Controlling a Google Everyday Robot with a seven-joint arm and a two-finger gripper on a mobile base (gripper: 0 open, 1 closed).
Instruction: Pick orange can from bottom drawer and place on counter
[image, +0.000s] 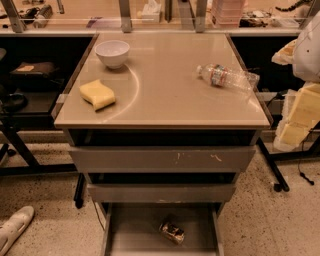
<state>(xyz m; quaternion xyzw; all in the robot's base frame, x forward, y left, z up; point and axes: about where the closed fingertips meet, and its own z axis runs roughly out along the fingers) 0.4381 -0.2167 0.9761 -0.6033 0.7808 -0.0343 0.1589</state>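
The task is at its very start, judging by how things lie. The orange can (172, 232) lies on its side on the flat grey floor of the bottom drawer (131, 235), right of the middle and apart from both side walls. That drawer is pulled out, so the can is open to reach from above. The two drawers above it, the scratched top drawer (160, 159) and the middle drawer (160, 192), sit further in and overhang only the rear of the open one.

The tool (299, 117) hangs at the right edge of the view, beside the tabletop (165, 95) and well apart from the can; it holds nothing of the task, and it is fully open.

Nothing has been picked, so the whole job is left: reaching down into the drawer, taking the can, lifting it clear of the drawer fronts, and setting it on the tabletop.

The tabletop carries a white bowl (112, 52) at the back left, a yellow sponge (97, 94) in front of it, and a clear plastic water bottle (227, 77) lying at the right (not the target). The middle and front of the surface look like the likeliest landing spot.
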